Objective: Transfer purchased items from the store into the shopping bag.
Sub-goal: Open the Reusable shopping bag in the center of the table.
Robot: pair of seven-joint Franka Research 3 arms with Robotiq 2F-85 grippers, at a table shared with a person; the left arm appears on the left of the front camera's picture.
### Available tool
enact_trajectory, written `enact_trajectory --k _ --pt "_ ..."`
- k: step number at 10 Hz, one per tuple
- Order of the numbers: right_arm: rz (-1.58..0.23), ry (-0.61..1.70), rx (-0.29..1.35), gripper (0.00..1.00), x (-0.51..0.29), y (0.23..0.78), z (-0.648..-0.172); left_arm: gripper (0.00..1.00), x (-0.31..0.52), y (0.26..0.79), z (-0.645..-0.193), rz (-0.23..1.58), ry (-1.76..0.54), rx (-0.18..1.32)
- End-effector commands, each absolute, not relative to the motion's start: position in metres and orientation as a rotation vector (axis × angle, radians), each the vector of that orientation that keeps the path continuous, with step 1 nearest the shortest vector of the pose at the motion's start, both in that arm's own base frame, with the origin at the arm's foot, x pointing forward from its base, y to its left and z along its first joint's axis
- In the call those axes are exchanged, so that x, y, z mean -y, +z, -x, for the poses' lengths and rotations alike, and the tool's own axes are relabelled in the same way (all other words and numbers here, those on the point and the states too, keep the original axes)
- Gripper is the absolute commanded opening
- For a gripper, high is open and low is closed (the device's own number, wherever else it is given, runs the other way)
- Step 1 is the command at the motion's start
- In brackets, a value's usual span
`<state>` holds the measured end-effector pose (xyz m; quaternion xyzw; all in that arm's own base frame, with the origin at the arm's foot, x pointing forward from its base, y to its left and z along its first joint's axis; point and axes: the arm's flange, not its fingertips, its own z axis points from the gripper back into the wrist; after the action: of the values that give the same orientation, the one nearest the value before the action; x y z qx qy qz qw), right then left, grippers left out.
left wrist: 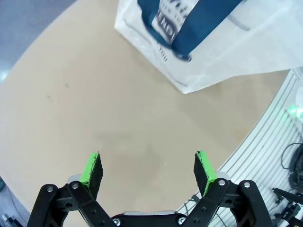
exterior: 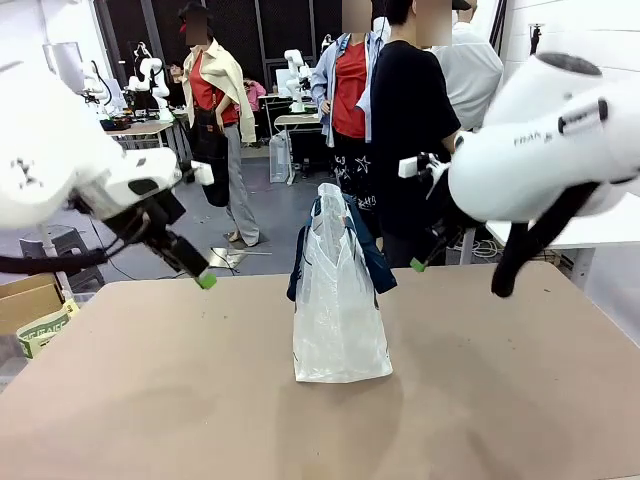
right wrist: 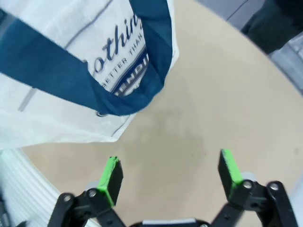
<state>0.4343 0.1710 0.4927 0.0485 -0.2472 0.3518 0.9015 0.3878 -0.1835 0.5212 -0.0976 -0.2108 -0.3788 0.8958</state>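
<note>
One shopping bag (exterior: 340, 310), upright in the middle of the table (exterior: 150, 400), between two claws. Looks thin, soft and very light. Likely crumples or tips over at a push. Seems slippery too. Best to take hold at the dark blue handles (exterior: 378, 268), floppy over the top, or to pinch the rim and keep the mouth wide. Nothing in the left claw (left wrist: 149, 165), wide open above bare table near the bag. Nothing in the right claw (right wrist: 173, 172) either, wide open just beside the bag. Count: one bag, two claws, one table.
</note>
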Motion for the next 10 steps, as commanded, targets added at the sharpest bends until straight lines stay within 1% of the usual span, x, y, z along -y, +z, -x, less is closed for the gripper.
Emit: enact_trajectory --k 1,2,3,5,6,7,9,10 --pt "-0.127 0.659 0.464 1.00 -0.183 0.519 -0.457 1.00 0.186 0.540 -0.407 0.242 -0.762 0.472" --pt "-0.131 0.629 0.451 1.00 -0.194 0.541 -0.468 1.00 0.202 0.555 -0.408 0.263 -0.747 0.475" --pt "-0.098 0.600 0.430 1.00 -0.207 0.557 -0.477 1.00 0.214 0.565 -0.410 0.275 -0.733 0.482" --pt "-0.088 0.571 0.419 1.00 -0.232 0.576 -0.491 1.00 0.230 0.571 -0.421 0.319 -0.749 0.469" --pt "-0.099 0.603 0.436 1.00 -0.229 0.577 -0.494 1.00 0.228 0.572 -0.422 0.388 -0.822 0.480" --pt "-0.109 0.599 0.445 1.00 -0.219 0.572 -0.479 1.00 0.227 0.572 -0.411 0.291 -0.755 0.488" --pt "-0.110 0.602 0.445 1.00 -0.230 0.579 -0.487 1.00 0.236 0.571 -0.416 0.323 -0.772 0.487" --pt "-0.143 0.489 0.400 1.00 -0.233 0.576 -0.483 1.00 0.241 0.576 -0.418 0.352 -0.693 0.476"
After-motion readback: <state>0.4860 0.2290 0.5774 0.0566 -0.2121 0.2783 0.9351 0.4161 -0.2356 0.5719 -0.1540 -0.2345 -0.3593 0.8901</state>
